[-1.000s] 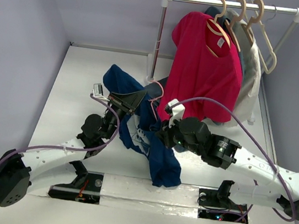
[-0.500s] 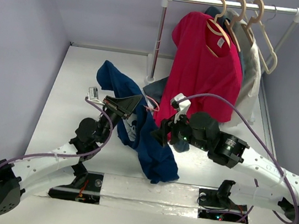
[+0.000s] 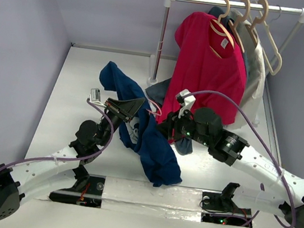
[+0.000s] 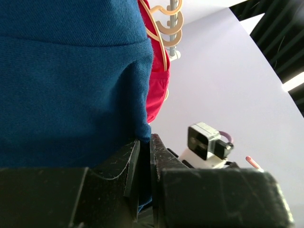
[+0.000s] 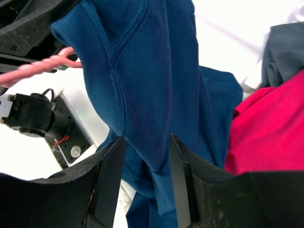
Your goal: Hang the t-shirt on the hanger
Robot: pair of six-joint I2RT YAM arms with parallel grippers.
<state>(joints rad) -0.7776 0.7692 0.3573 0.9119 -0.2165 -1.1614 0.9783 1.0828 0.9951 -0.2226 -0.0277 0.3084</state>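
Now: left tool pinched narrow on navy t-shirt edge. Pink hanger just beside t-shirt. Right tool half-wide, jaws astride a t-shirt fold. Red t-shirt just beyond it.

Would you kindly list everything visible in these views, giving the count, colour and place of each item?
t-shirt: one, navy blue, held up over the middle of the table, between the arms.
hanger: one, pink, thin, by the t-shirt's edge near the left hand.
red t-shirt: one, red, hanging from the rail.
white garment: one, white, hanging behind the red t-shirt.
dark garment: one, grey-blue, behind the red t-shirt.
beige hangers: three, beige, hooked on the rail.
rail: one, white, far right.
table: one, white.
left hand: one, black, shut on the t-shirt.
right hand: one, black, open, t-shirt fabric between its fingers.
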